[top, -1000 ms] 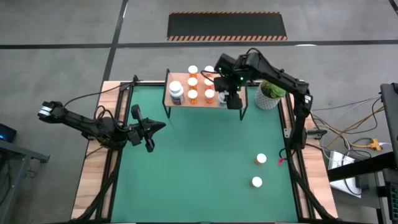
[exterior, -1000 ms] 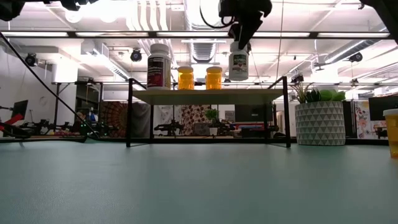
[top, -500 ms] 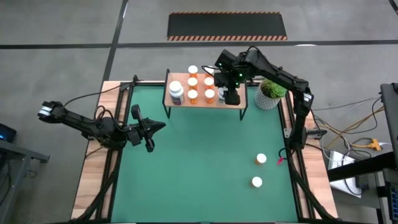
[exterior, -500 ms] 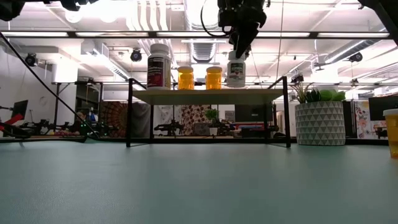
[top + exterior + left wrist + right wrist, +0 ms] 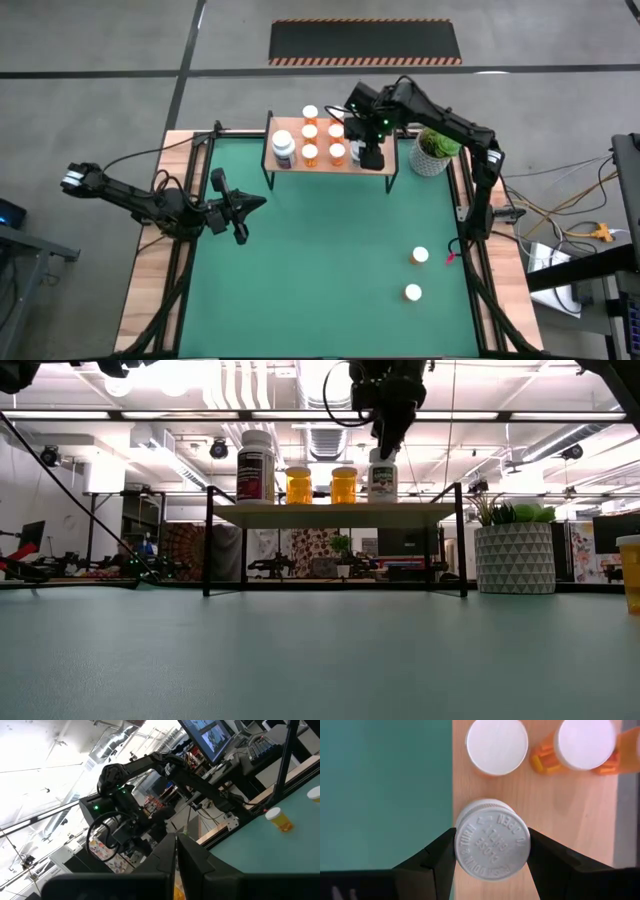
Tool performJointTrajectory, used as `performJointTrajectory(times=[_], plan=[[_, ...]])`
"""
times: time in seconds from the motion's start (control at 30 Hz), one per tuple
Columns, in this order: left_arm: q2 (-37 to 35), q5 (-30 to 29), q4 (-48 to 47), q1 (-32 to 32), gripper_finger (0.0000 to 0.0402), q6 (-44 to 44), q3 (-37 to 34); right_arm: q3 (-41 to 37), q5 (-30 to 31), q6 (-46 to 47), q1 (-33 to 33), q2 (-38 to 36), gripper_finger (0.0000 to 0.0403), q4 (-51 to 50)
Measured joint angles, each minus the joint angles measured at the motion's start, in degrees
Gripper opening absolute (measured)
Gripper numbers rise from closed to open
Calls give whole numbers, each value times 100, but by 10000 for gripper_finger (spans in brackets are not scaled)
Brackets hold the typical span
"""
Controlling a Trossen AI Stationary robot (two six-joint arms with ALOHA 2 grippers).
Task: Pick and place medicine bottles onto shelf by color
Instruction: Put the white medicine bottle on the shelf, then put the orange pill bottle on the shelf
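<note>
Right pincer (image 5: 492, 842) grips a white-capped bottle (image 5: 492, 839) by its cap, 1 finger (image 5: 436, 855) pressed to each side, the bottle standing at the near edge of the shelf (image 5: 570, 815). Just beyond it stand 2 orange bottles (image 5: 496, 746). Left pincer (image 5: 240, 206) hangs shut over the green counter (image 5: 320, 260), well apart.
</note>
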Motion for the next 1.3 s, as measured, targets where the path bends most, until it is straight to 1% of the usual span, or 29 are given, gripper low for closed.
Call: performJointTrajectory(times=[0.23, 0.7, 0.93, 1.17, 1.3], plan=[[0, 0, -2, 0, 0, -1, 0, -110, 24, 59, 2, -2, 197, 26], [0, 0, 0, 2, 0, -1, 0, -108, 56, 42, 0, -2, 246, 96], [0, -1, 0, 2, 0, -2, 0, 30, 60, 94, 0, -2, 249, 88], [0, 0, 0, 2, 0, -3, 0, 411, 62, 417, 6, -4, 253, -39], [0, 0, 0, 1, 0, -3, 0, 766, 58, 1064, 82, -15, 251, -366]])
